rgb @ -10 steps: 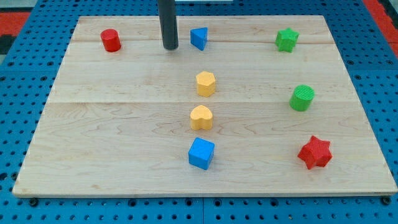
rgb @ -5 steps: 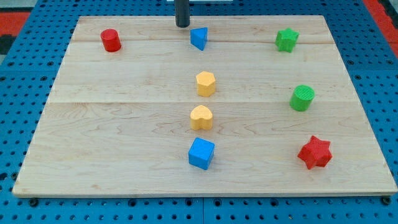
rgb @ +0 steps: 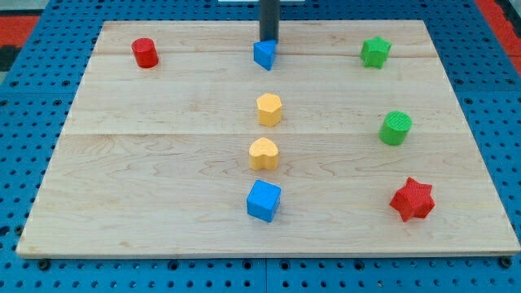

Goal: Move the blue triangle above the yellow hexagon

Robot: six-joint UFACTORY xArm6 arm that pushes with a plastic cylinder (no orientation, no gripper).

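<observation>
One tip [rgb: 268, 41] behind blue triangle [rgb: 263, 55].

The desk [rgb: 163, 163] is pale planked wood with visible grain and a smooth satin finish. The blue triangle [rgb: 263, 55] and green cylinder [rgb: 396, 129] look like matt plastic, the cylinder's top finely ridged.

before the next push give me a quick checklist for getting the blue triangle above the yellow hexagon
1. My tip sits just behind the blue triangle block, on its top side: ok.
2. Tip actually touching the triangle: ok.
3. Blue triangle roughly in line above the yellow hexagon block: ok.
4. Board between triangle and hexagon free of blocks: ok.
5. Triangle close above the hexagon: not ok, a clear gap remains.
6. Yellow heart block and blue cube sit below the hexagon, outside the push path: ok.
</observation>
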